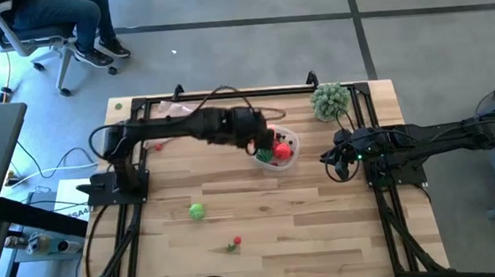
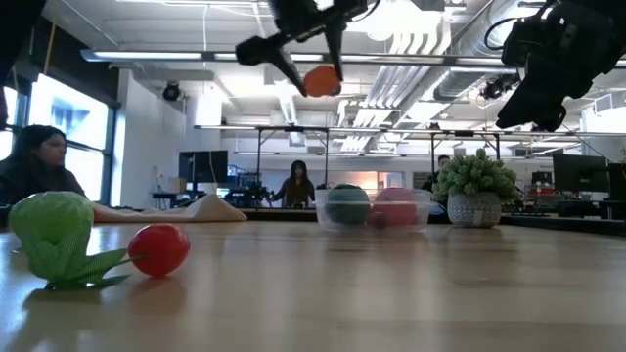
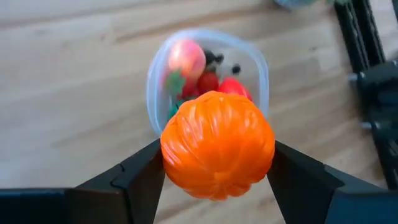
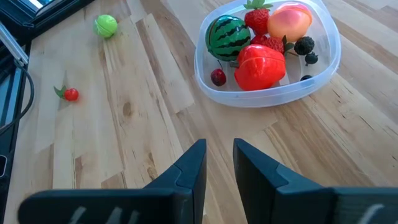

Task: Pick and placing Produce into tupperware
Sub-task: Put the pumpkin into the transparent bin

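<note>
High view shows the left gripper [image 1: 264,142] raised high at the tupperware's left edge, its fingers closed on an orange ball [image 3: 217,144]. Left wrist view looks down past that ball into the tub, where red pieces, a peach-coloured fruit and dark berries lie. A green ball [image 1: 197,211] and a small red piece [image 1: 236,241] rest on the table [image 1: 325,230], well apart from the tub. The right gripper [image 4: 219,163] waits beside the tub, fingers slightly parted, holding nothing.

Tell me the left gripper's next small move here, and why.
Probably move in over the tub, then lower and open. The left gripper holds the orange ball high up at the left edge of the tupperware, which already holds several pieces, and once it is over the tub and lower, a short drop should land it inside. The right gripper waits off to the side.
</note>
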### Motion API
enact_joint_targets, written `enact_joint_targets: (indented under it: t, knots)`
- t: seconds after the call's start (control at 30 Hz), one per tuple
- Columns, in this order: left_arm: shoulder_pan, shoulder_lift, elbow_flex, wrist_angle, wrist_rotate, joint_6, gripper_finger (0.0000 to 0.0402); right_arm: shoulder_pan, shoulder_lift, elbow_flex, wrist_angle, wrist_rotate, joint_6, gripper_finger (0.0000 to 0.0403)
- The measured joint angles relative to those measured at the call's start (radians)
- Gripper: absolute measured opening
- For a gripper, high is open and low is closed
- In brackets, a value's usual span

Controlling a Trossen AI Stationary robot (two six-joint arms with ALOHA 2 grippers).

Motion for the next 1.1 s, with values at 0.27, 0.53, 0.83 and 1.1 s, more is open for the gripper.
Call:
enact_joint_targets:
  t: [0.27,0.53,0.83,1.1]
  knots:
    - [0.086,0.164,0.117,0.114,0.07,0.121,0.0249,0.0,0.0,0.0,0.0,0.0,0.0,0.0071]
    - [0.111,0.318,0.201,0.123,0.15,0.144,0.025,0.0,0.0,0.0,0.0,0.0,0.0,0.0071]
    - [0.112,0.4,0.204,0.117,0.179,0.129,0.025,0.0,0.0,0.0,0.0,0.0,0.0,0.0071]
    - [0.117,0.436,0.203,0.108,0.202,0.104,0.025,0.0,0.0,0.0,0.0,0.0,0.0,0.0071]
